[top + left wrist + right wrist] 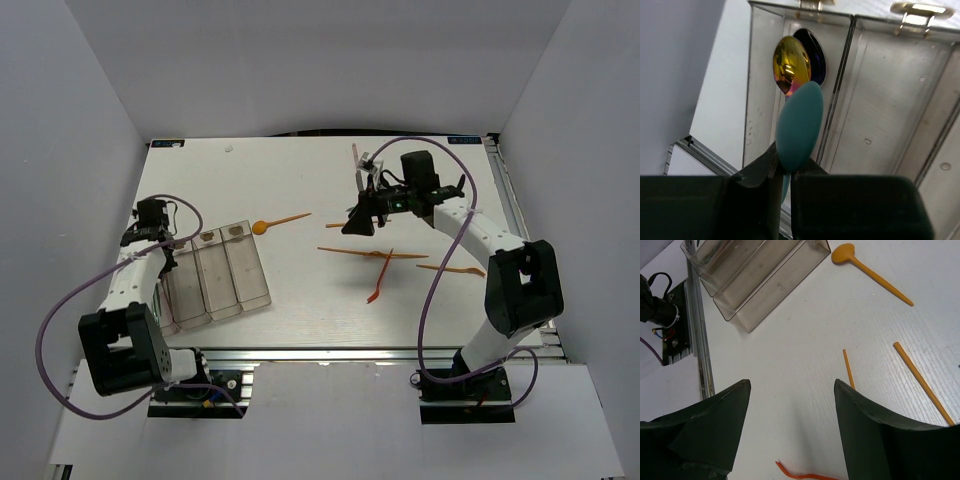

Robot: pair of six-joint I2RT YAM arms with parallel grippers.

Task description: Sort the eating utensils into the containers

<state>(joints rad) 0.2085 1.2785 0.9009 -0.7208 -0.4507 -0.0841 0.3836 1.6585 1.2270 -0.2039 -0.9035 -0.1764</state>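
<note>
My left gripper [785, 167] is shut on a teal plastic spoon [800, 125], bowl pointing away, above the leftmost clear bin [760, 100]. A gold metal spoon [790, 65] lies in that bin, with a dark spoon-shaped form beside it. In the top view the left gripper [152, 228] hangs over the left end of the bins [250, 290]. My right gripper [358, 222] is open and empty above the table. In the right wrist view [791, 390] it is over bare table. An orange spoon [265, 225], orange sticks [370, 253] and an orange piece of cutlery [380, 285] lie loose.
White walls close in the table on the left, back and right. An aluminium rail [695, 330] runs along the near edge by the bins [755, 275]. Another orange stick [450, 268] lies near the right arm. Purple cables loop beside both arms.
</note>
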